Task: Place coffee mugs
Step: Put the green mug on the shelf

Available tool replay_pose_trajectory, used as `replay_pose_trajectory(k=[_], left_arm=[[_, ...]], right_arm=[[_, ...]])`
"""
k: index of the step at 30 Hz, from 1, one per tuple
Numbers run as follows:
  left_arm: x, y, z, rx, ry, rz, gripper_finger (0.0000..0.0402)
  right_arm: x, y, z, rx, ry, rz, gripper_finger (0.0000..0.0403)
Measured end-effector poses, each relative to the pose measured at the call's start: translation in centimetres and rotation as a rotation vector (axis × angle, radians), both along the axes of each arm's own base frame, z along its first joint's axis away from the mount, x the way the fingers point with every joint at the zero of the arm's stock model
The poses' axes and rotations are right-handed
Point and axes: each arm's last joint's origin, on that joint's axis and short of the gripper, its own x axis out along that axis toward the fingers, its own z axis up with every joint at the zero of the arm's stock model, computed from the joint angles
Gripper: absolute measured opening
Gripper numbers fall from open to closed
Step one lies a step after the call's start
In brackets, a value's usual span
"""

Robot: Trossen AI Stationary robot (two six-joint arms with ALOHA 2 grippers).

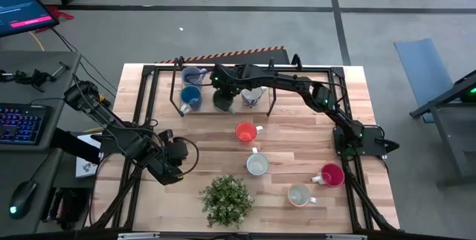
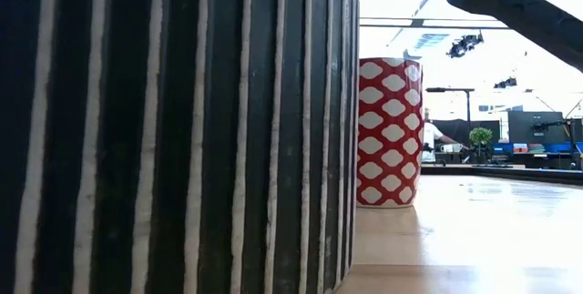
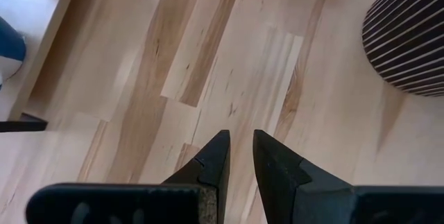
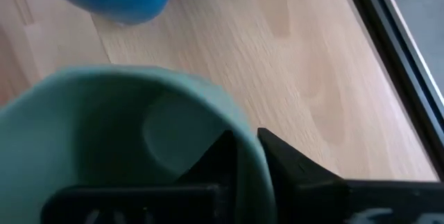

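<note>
In the high view my right arm reaches across the far side of the table, with its gripper (image 1: 223, 97) over the far left part. It is shut on a green mug (image 4: 139, 141), which the gripper mostly hides from above. A blue mug (image 1: 191, 97) stands just left of it, a grey-blue mug (image 1: 195, 75) lies farther back, and a white patterned mug (image 1: 253, 96) stands to the right. The orange mug (image 1: 245, 131) and white mug (image 1: 257, 165) stand upright mid-table, the red mug (image 1: 331, 174) and cream mug (image 1: 299, 195) at the near right. My left gripper (image 1: 176, 158) waits slightly open at the near left. My right gripper (image 4: 246, 141) holds the green mug by its rim (image 4: 239, 121). One finger (image 4: 215, 161) is inside the cup and the other (image 4: 298, 165) is outside the wall. The mug's mouth faces the wrist camera. I cannot tell whether its base is on the table.
A leafy plant (image 1: 227, 199) in a striped pot (image 3: 409, 37) stands at the near middle, close to my left gripper (image 3: 239, 148). A dark frame (image 1: 149, 91) runs along the table's edges. Bare wood lies between the orange mug and the left arm.
</note>
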Motion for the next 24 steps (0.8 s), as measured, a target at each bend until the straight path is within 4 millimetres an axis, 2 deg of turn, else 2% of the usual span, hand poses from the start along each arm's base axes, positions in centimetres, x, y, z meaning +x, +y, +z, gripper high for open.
replay_pose_trajectory(k=[14, 24], left_arm=[[0.0, 0.0, 0.0, -0.005, -0.004, 0.007, 0.0055], [0.1, 0.0, 0.0, 0.012, -0.018, 0.012, 0.0055]], right_arm=[[0.3, -1.0, 0.4, -0.012, -0.071, -0.028, 0.0084], [0.2, -0.9, 3.2, -0.025, -0.127, -0.021, 0.0085]])
